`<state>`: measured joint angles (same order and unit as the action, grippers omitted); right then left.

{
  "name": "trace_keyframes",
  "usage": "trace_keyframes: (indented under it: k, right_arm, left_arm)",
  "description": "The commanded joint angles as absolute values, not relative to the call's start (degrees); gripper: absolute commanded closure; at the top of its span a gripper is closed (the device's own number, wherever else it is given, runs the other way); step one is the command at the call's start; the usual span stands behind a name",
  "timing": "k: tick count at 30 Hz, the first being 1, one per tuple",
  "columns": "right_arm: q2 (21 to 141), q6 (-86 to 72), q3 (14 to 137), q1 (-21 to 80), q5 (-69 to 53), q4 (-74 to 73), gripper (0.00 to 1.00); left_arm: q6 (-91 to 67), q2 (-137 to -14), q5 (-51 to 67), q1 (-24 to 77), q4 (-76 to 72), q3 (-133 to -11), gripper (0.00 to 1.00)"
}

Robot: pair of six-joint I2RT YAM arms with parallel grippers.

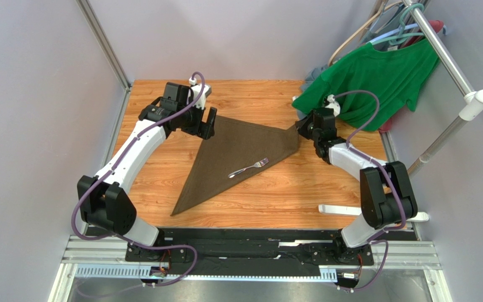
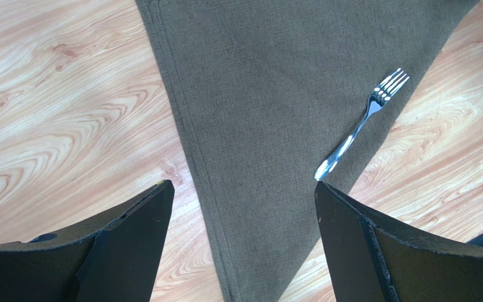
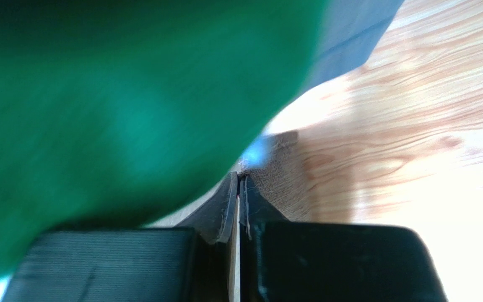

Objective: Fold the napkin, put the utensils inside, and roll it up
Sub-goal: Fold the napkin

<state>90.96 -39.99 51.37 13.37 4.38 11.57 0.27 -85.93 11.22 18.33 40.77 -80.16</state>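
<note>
The dark olive-brown napkin (image 1: 238, 151) lies on the wooden table, folded into a triangle. A silvery fork (image 1: 249, 168) rests on it near its front edge. My left gripper (image 1: 207, 124) is open and hovers over the napkin's far left corner. In the left wrist view the napkin (image 2: 269, 126) and the fork (image 2: 360, 126) lie below the spread jaws of that gripper (image 2: 241, 185). My right gripper (image 1: 301, 129) is shut on the napkin's right corner. In the right wrist view the corner (image 3: 278, 167) pokes out past the closed tips of that gripper (image 3: 240, 179).
A bright green T-shirt (image 1: 376, 75) hangs from a rack pole (image 1: 445, 56) at the back right and fills much of the right wrist view (image 3: 130, 94). A grey-blue garment (image 3: 351, 31) hangs behind it. A white strip (image 1: 345, 209) lies near the right arm's base.
</note>
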Motion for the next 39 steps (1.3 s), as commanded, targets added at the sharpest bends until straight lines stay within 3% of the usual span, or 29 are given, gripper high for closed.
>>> trace_keyframes:
  k: [1,11,24,39]
  right_arm:
    - [87.4,-39.4,49.9,16.7,4.1,13.8,1.00]
    - [82.7,-40.1,46.0,26.7,6.0,13.1,1.00]
    - [87.4,-45.3,44.5,39.0,8.1,19.0,1.00]
    - [91.8,-46.6,48.3,44.9,6.2,21.4,1.00]
  left_arm:
    - [-1.4,-83.6,11.2,18.0,39.7,-80.5,0.09]
    - [-3.0,-83.1,11.1,18.0,40.3,-80.9,0.09]
    - [-3.3,-82.1,12.1,18.0,40.2,-81.0,0.09]
    - [-3.3,-81.3,12.7,18.0,40.3,-81.0,0.09]
